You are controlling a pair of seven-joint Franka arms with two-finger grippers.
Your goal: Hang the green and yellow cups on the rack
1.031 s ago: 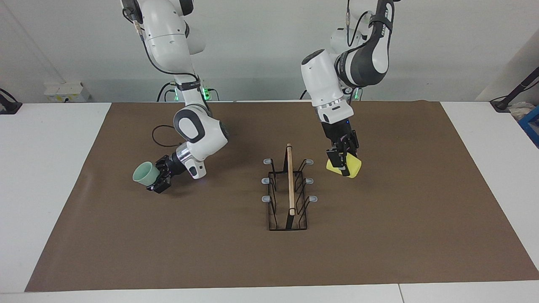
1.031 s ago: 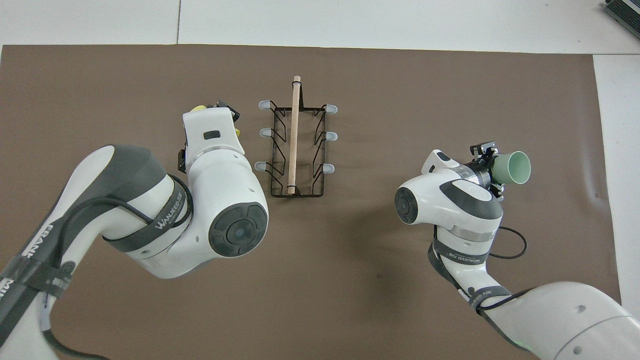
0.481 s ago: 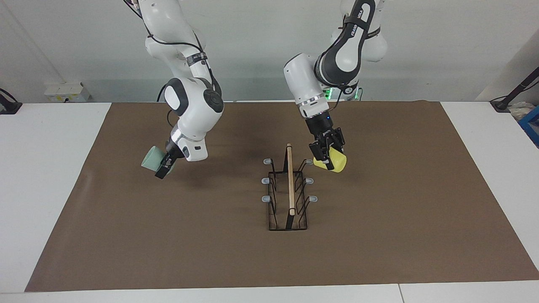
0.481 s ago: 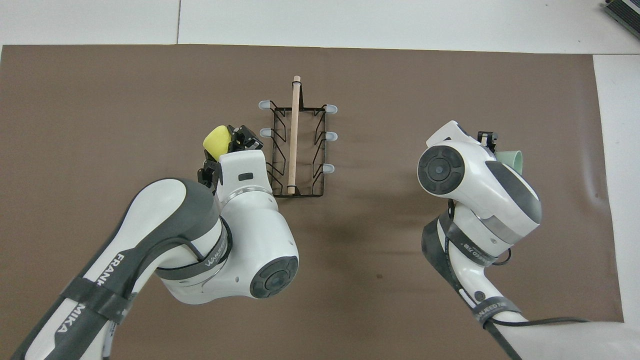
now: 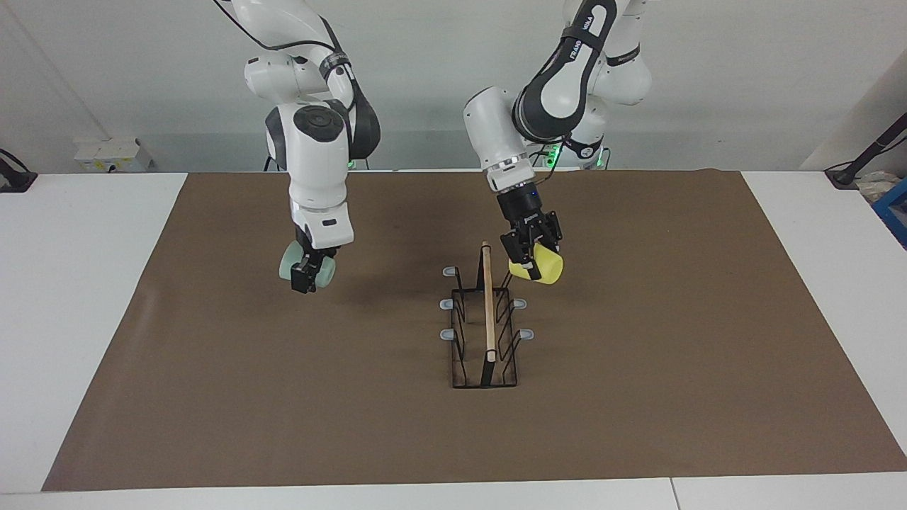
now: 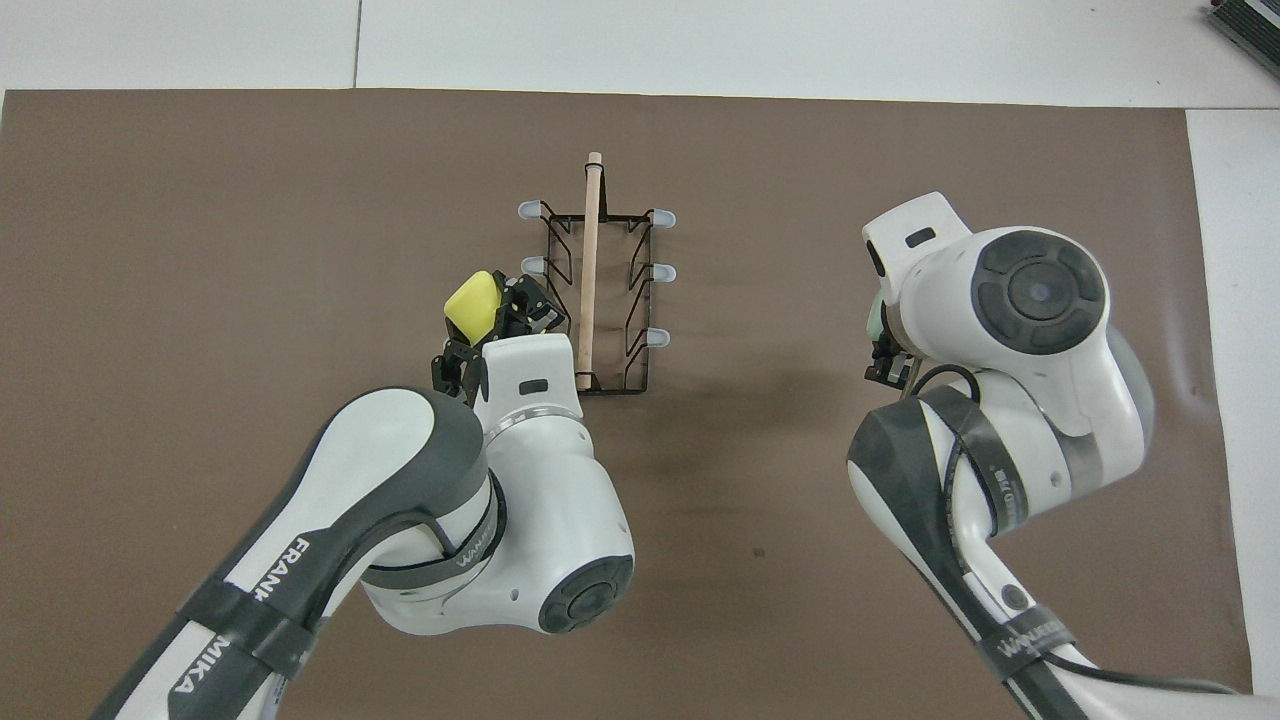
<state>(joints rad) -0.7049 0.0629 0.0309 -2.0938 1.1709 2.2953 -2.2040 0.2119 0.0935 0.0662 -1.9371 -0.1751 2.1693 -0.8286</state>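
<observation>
The rack (image 5: 486, 319) stands mid-bench on a brown mat (image 5: 638, 397) that covers most of the white bench (image 5: 85, 297), its wooden bar running toward the robots. The left claw (image 5: 531, 256) is clamped on the yellow cup (image 5: 542, 265), held tilted at the rack's robot-end peg. The right claw (image 5: 306, 273) is clamped on the green cup (image 5: 290, 265) above bare mat toward the right arm's end. A plain pale wall (image 5: 439, 64) rises at the robots' edge.

Facing and overhead views (opposed) share the rack (image 5: 486, 319).
</observation>
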